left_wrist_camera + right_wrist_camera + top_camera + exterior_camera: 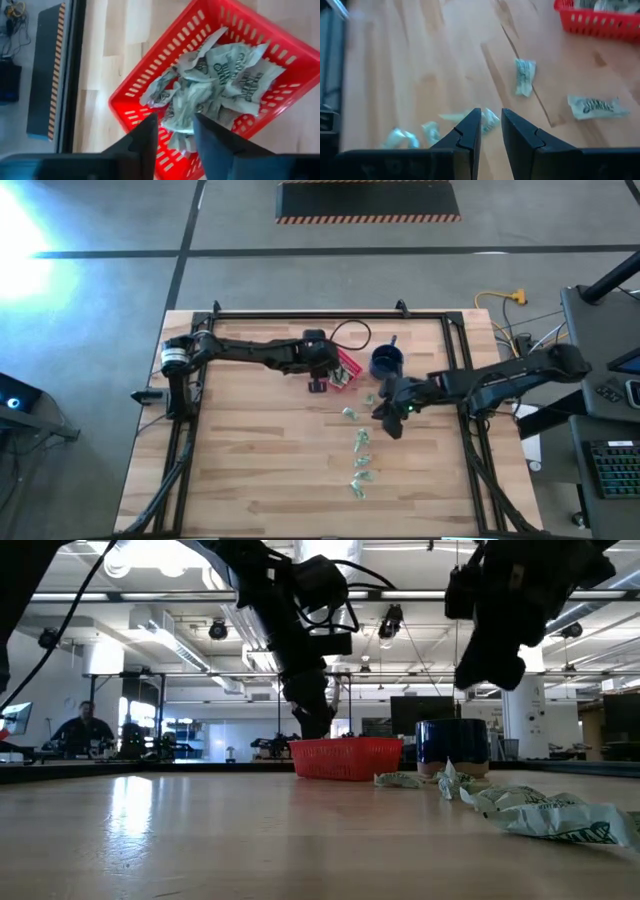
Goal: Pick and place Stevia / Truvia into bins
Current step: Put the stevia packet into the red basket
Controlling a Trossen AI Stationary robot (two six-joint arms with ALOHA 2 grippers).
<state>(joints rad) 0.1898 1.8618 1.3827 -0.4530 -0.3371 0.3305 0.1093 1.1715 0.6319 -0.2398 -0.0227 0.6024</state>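
The red basket (347, 370) stands at the far middle of the table and holds several pale green and white sachets (220, 75). My left gripper (175, 122) hovers open over the basket's edge and holds nothing; it also shows in the low view (315, 720). Several more sachets (360, 450) lie flat on the table in a loose line toward the near edge. My right gripper (491, 117) hangs above these, its fingers a narrow gap apart and empty; a sachet (490, 121) lies on the table below it. In the low view my right gripper (490, 670) is well above the table.
A dark blue mug (386, 362) stands just right of the basket. Two loose sachets (524, 76) (597, 106) lie between my right gripper and the basket. A black frame (300, 312) runs along the table's far edge and sides. Bare wood lies to the left.
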